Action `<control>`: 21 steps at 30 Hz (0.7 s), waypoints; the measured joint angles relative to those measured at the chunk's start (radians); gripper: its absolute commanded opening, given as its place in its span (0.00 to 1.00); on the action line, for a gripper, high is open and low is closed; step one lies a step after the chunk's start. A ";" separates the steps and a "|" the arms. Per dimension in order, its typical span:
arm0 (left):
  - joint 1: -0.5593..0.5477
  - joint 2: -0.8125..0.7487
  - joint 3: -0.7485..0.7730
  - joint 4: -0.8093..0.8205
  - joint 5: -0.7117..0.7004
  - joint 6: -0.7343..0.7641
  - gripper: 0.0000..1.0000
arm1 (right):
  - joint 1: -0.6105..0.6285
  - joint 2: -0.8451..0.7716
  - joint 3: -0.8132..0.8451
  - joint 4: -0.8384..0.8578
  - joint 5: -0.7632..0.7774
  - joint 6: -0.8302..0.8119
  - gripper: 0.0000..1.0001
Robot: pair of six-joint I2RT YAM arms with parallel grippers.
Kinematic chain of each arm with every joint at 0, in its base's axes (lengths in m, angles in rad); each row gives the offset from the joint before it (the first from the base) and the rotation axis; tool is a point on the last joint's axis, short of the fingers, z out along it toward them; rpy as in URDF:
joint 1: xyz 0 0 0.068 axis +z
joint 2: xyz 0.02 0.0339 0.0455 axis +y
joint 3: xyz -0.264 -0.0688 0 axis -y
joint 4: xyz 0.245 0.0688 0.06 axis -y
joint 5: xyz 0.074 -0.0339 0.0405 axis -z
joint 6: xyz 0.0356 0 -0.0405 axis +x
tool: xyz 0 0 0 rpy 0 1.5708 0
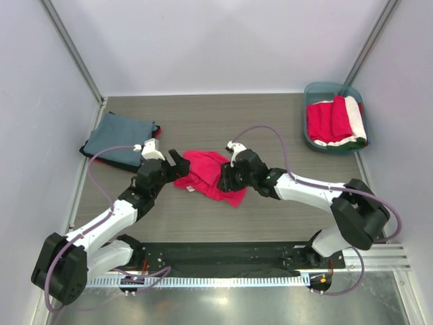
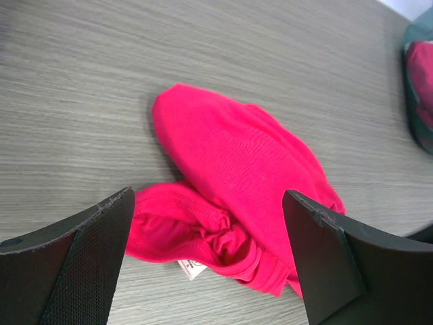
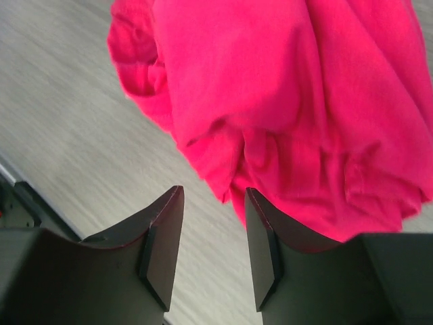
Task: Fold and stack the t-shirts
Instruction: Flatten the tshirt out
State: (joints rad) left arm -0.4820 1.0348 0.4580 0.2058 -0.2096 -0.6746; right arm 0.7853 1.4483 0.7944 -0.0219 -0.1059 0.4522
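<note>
The left gripper [image 2: 208, 217] gapes wide, with the crumpled crimson t-shirt [image 2: 237, 149] on the table below its jaws. The right gripper [image 3: 214, 200] shows a narrow gap, with a fold of the shirt at its tips.

text read: none, we find | only label: small white tag [image 2: 195, 270] on crimson t-shirt [image 2: 237, 162] | its print: too small for us

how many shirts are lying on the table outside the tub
At least 3: a folded blue-grey shirt on top of dark and red cloth at the table's far left, and a crumpled crimson shirt in the middle. A dark edge shows under the blue-grey one, so at least one more lies beneath it.
</note>
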 measured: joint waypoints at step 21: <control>0.000 -0.039 0.000 0.003 0.051 0.011 0.85 | 0.007 0.203 0.159 0.142 0.050 0.082 0.01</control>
State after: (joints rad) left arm -0.4820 0.9958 0.4580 0.2089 -0.1585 -0.6632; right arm 0.7925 1.6512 0.9535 0.1200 -0.0555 0.5343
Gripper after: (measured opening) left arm 0.855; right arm 0.030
